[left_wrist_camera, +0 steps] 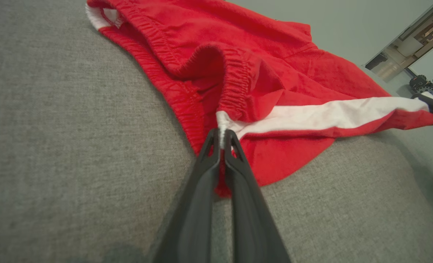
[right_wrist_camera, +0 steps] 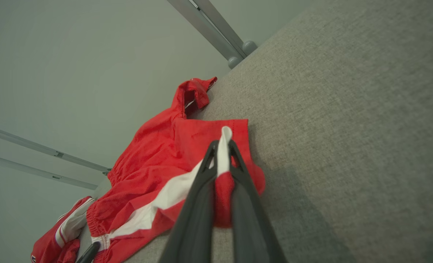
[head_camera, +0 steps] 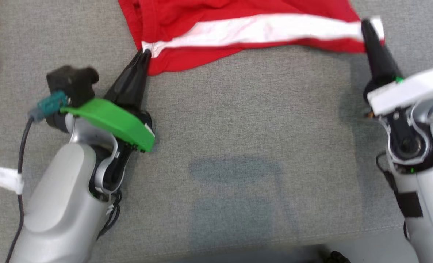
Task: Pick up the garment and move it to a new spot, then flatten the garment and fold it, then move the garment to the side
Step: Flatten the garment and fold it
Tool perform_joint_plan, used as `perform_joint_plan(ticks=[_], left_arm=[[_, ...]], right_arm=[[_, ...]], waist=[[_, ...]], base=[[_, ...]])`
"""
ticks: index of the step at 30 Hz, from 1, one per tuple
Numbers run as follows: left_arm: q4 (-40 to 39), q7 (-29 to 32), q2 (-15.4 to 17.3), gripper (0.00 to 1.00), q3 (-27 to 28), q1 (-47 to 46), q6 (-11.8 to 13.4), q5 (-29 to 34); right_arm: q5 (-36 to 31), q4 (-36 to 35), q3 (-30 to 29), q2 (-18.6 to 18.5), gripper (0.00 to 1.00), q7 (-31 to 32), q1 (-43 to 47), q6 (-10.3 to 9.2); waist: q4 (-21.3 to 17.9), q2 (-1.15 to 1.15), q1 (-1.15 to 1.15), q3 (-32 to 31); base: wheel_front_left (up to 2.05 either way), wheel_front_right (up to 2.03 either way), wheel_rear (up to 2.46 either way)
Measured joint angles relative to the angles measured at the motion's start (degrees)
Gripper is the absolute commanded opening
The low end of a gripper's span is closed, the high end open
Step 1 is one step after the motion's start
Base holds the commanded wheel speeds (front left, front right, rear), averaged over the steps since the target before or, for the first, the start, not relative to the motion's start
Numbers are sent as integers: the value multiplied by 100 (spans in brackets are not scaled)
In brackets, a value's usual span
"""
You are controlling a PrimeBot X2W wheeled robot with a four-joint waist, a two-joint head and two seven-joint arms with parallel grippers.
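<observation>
With the left gripper (head_camera: 145, 53), pinches tight the end of the white stripe (head_camera: 260, 31) beside the elastic waistband of the red garment (head_camera: 209, 14). With the right gripper (head_camera: 366, 23), clamps the stripe's opposite end. Holds that edge drawn out between both tips, with the bulk spread on the grey fabric surface (head_camera: 238, 146) just beyond them.

Open grey surface (head_camera: 245, 120) near, garment (head_camera: 209, 14) spread beyond
</observation>
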Motion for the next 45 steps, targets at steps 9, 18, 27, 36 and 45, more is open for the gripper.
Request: perform_joint_plan(ticks=[9, 18, 27, 36, 45], left_arm=[[326, -1232, -191, 0, 126, 907, -224, -114], [442, -1597, -199, 0, 119, 2035, -254, -108], [423, -1599, -238, 0, 107, 3209, -280, -191], [20, -1616, -222, 0, 274, 3762, -278, -218], [-152, -1641, -179, 0, 238, 3767, -385, -205]], right_arm=[[36, 211, 136, -46, 0, -441, 1343, 555], [54, 260, 137, -291, 0, -605, 2552, 770], [282, 175, 213, -376, 0, -572, 3851, 855], [365, -355, 168, -638, 0, -527, 4309, 904], [319, -654, 104, -794, 0, -535, 4308, 925]], waist=[[-33, 0, -1, -537], [66, 0, -1, -1242], [280, 0, -1, -1934], [498, 0, -1, -2291], [512, 0, -1, -2268]], base=[[0, 0, 0], [0, 0, 0], [0, 0, 0], [0, 0, 0], [0, 0, 0]])
